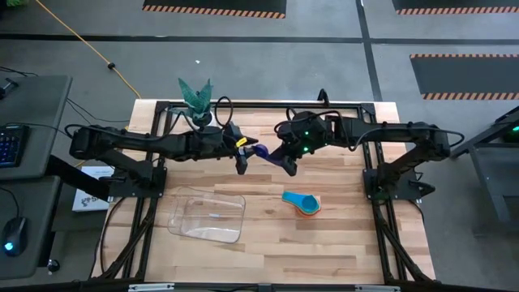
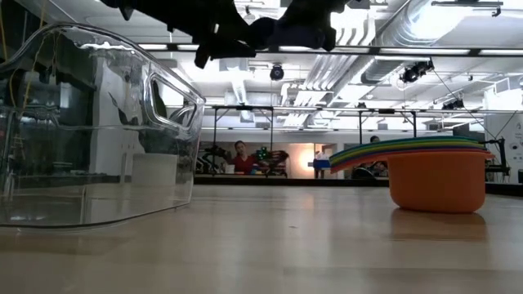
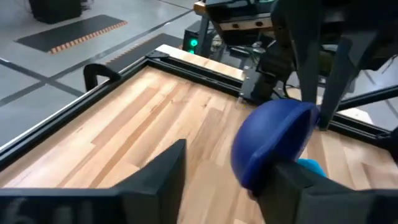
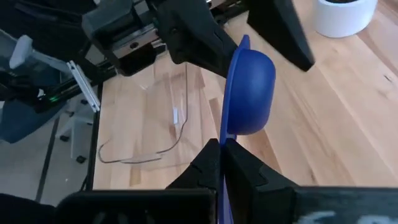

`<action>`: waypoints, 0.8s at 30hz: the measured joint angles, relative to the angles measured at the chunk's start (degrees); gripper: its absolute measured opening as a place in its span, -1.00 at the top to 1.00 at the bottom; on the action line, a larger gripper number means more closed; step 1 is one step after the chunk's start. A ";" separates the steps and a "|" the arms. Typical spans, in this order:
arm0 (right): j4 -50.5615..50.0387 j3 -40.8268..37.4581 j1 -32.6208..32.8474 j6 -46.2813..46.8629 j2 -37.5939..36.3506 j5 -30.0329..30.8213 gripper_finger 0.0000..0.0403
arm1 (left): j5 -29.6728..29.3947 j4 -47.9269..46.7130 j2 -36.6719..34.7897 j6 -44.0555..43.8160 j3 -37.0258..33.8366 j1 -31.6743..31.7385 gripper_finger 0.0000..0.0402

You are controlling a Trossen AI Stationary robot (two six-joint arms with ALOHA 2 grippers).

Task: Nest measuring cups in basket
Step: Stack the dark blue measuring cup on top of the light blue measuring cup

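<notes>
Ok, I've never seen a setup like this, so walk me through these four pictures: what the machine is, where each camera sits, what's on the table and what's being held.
It is a robot with two dark arms at a wooden table. One picture looks straight down from above, one looks level across the tabletop, and two come from cameras on the arms' wrists. On the table lie a clear basket, empty as far as the pictures show, a stack of nested measuring cups and, at the far edge, a white pot with a green plant. Above the middle, the right gripper has its fingers shut on the handle of a dark blue cup. The left gripper meets it there, fingers open around the bowl.
</notes>
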 joint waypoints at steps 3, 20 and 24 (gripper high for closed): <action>0.25 0.00 0.23 0.05 -0.09 0.37 0.98 | 1.15 0.22 -0.01 1.09 0.05 0.00 0.59; -27.74 -0.29 -0.94 -0.49 -5.17 12.33 -0.01 | -7.01 -10.66 -16.68 -2.63 -5.15 4.37 0.92; -8.10 -10.26 0.74 2.69 -8.09 10.20 -0.11 | -12.74 9.37 -22.72 -14.18 -15.45 5.29 0.92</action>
